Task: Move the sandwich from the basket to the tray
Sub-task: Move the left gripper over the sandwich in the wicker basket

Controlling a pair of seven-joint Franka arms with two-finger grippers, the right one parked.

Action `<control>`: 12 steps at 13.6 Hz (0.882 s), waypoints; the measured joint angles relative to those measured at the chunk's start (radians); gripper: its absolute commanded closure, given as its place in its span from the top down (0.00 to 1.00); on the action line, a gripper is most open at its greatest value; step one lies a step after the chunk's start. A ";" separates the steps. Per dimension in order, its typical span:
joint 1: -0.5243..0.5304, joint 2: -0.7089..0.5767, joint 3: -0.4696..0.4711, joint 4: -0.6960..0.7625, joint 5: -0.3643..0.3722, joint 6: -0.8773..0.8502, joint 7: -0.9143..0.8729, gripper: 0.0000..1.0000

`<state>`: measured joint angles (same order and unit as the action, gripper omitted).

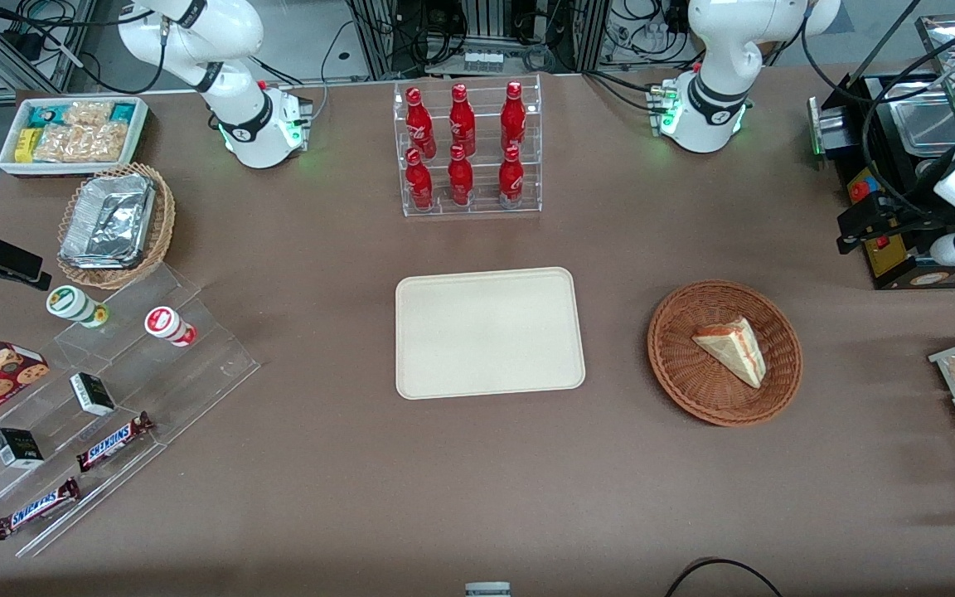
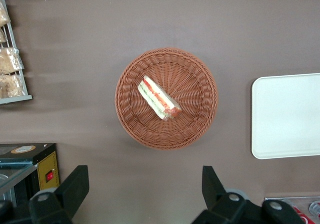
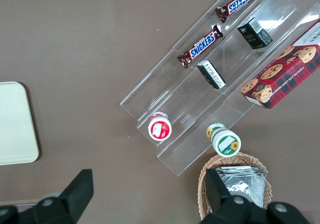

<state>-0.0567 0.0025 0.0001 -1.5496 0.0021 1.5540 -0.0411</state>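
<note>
From the front, the sandwich [image 1: 731, 349] is seen lying in the basket [image 1: 724, 353], which sits beside the bare tray [image 1: 490, 332] toward the working arm's end of the table, so nothing's been moved over yet. In the left wrist view the gripper [image 2: 145, 191] is held high above the table just off the basket's rim, fingers spread wide with nothing gripped, probably so the wedge can be lined up for a grasp. The right wrist view only catches a corner of the tray.

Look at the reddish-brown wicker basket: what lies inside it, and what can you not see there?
Inside the basket lies one sandwich, alone, on the weave. The weave under it is covered. The gripper hangs open above the table beside the basket, holding nothing.
</note>
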 measured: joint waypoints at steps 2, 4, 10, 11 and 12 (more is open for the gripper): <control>0.000 -0.002 0.000 0.002 0.000 -0.009 0.006 1.00; 0.000 -0.002 0.000 0.003 0.000 -0.017 0.007 1.00; 0.000 0.037 0.002 -0.102 0.001 0.102 0.006 1.00; 0.001 0.044 0.003 -0.172 0.001 0.194 -0.011 1.00; 0.001 0.049 0.004 -0.246 0.001 0.292 -0.053 1.00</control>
<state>-0.0553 0.0513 0.0042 -1.7958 0.0032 1.8462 -0.0941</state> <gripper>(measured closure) 0.000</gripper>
